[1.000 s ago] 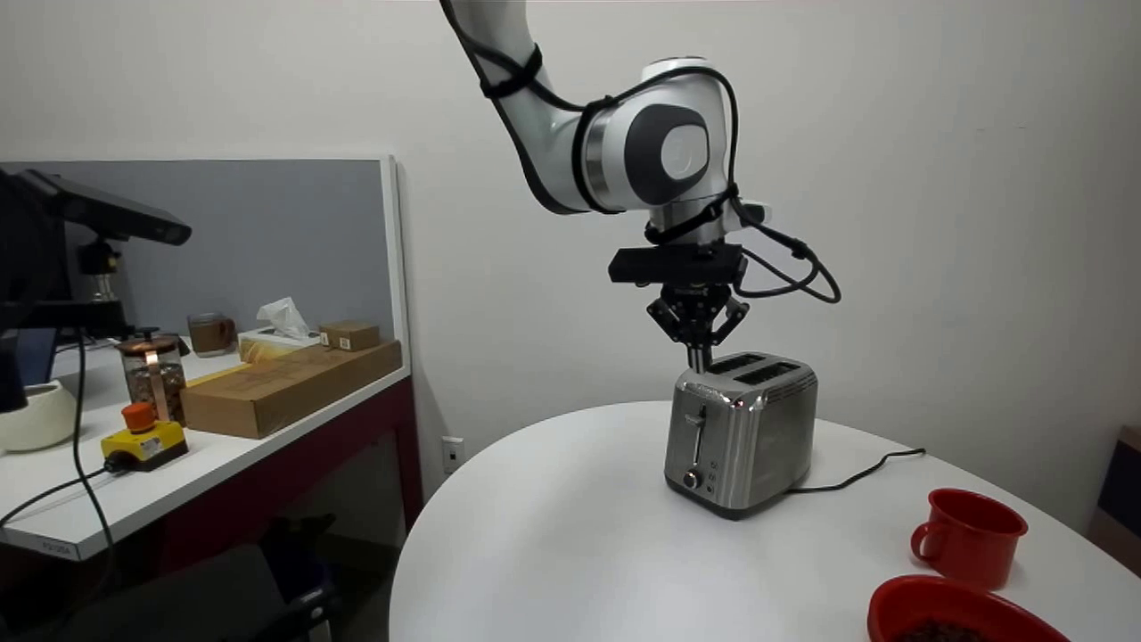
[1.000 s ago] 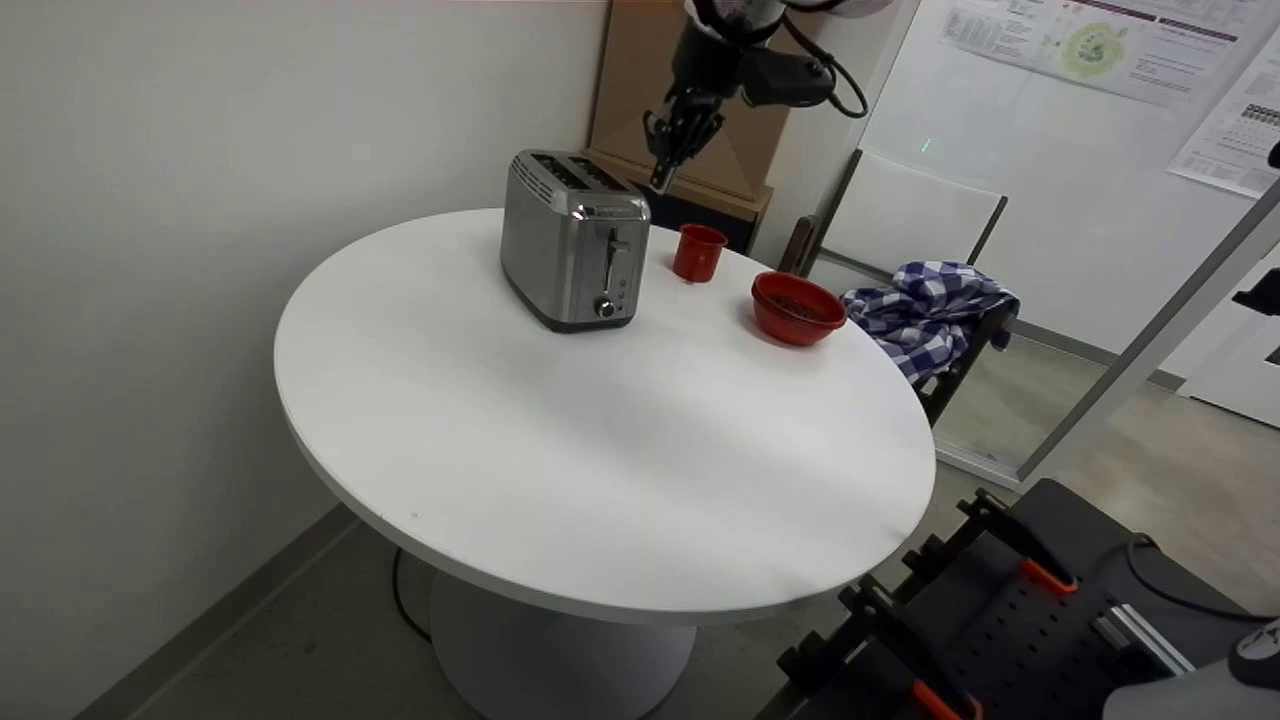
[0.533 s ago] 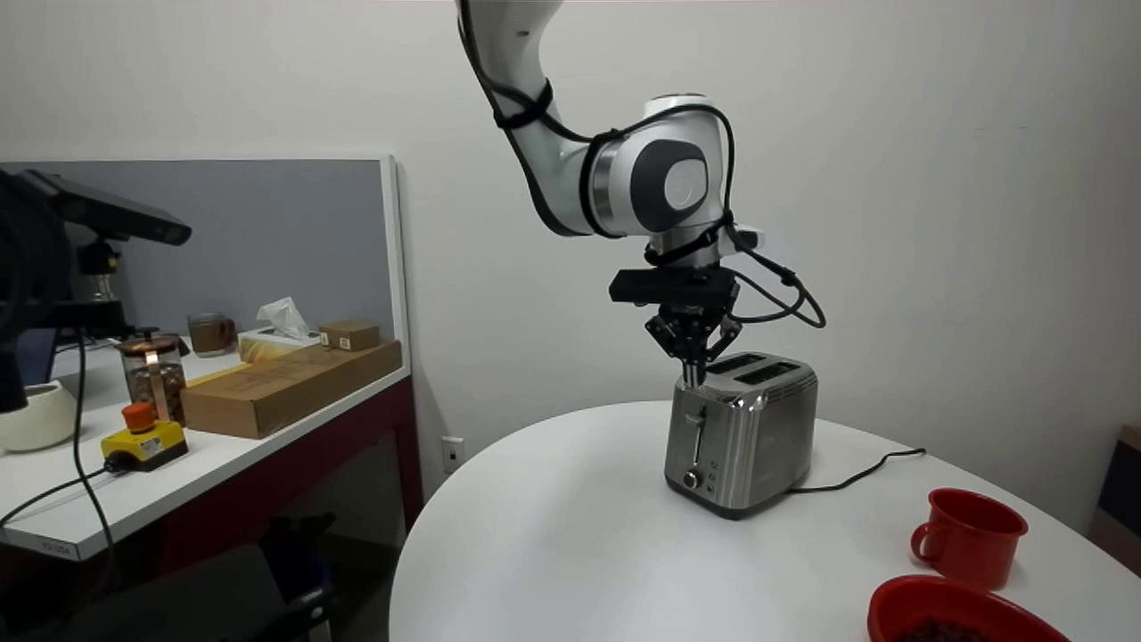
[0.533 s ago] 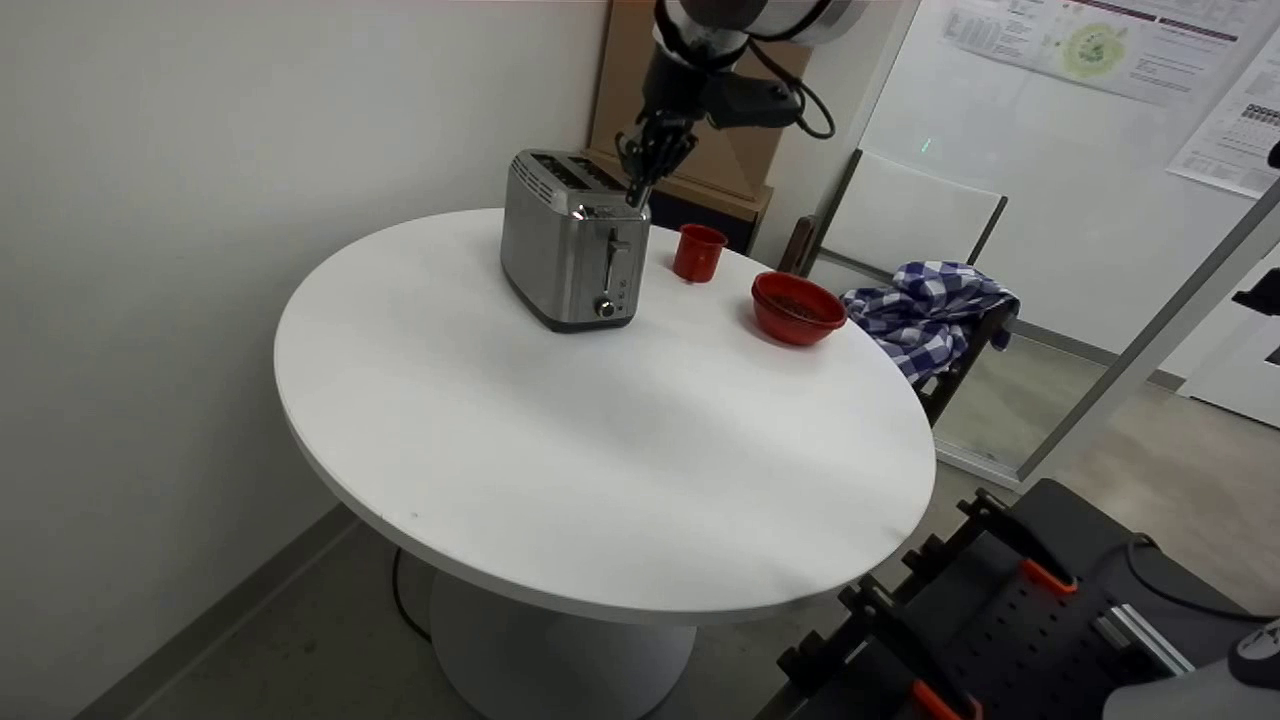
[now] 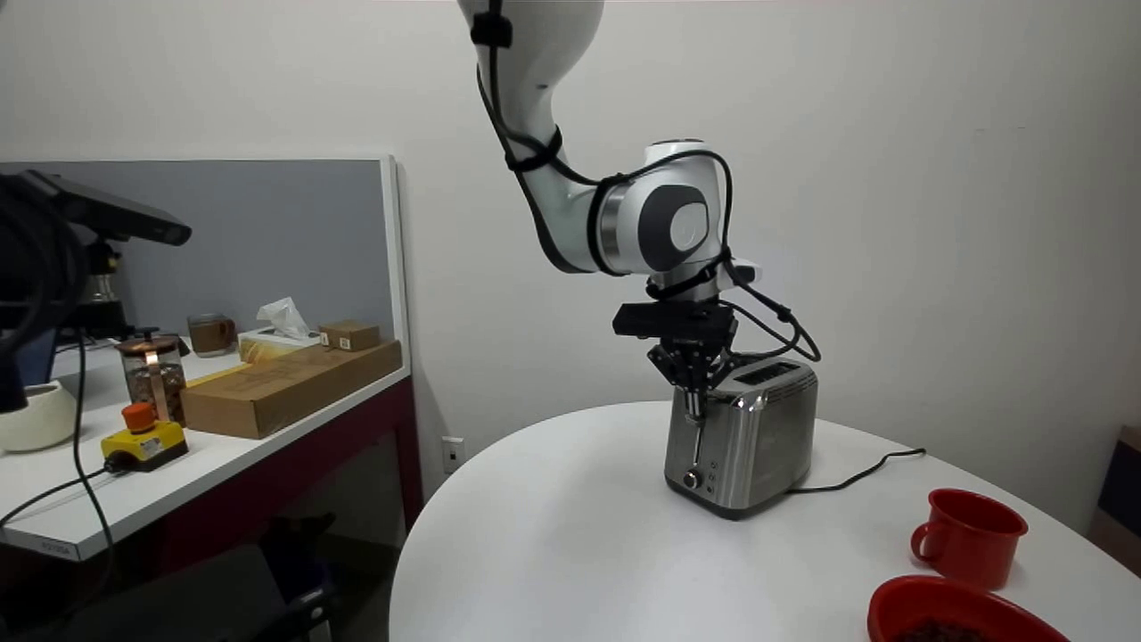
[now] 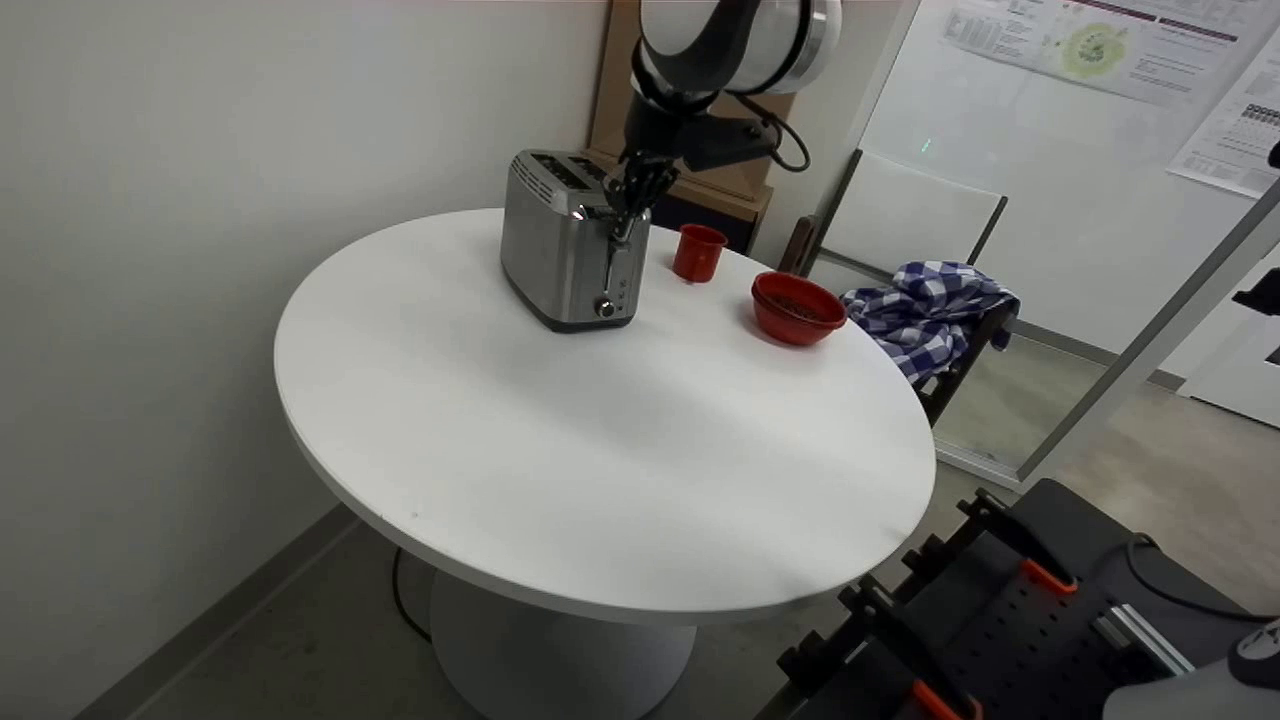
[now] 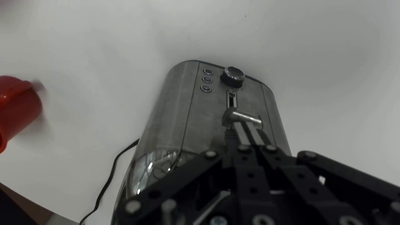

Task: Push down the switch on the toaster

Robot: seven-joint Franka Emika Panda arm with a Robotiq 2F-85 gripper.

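A silver two-slot toaster [image 5: 777, 437] stands upright on the white round table; it also shows in an exterior view [image 6: 545, 245] and the wrist view [image 7: 173, 112]. Its switch is a metal lever [image 7: 248, 118] near the top of a vertical slot [image 7: 232, 99], above a round knob [image 7: 232, 76]. My gripper [image 5: 694, 414] points down in front of the toaster's upper front face. The wrist view shows my gripper [image 7: 244, 125] with its fingers together, nothing between them. The fingertips are at the lever's upper side and appear to touch it; exact contact is hard to tell.
A red cup [image 5: 970, 538] and a red bowl [image 6: 797, 310] stand on the white table [image 6: 600, 450] beside the toaster. The toaster's black cord [image 5: 860, 480] runs along the table behind it. A wall is behind the table.
My gripper has moved down, from above the toaster's top edge to the lever on its front face. The fingers have stayed shut. The toaster and lever show no visible movement.
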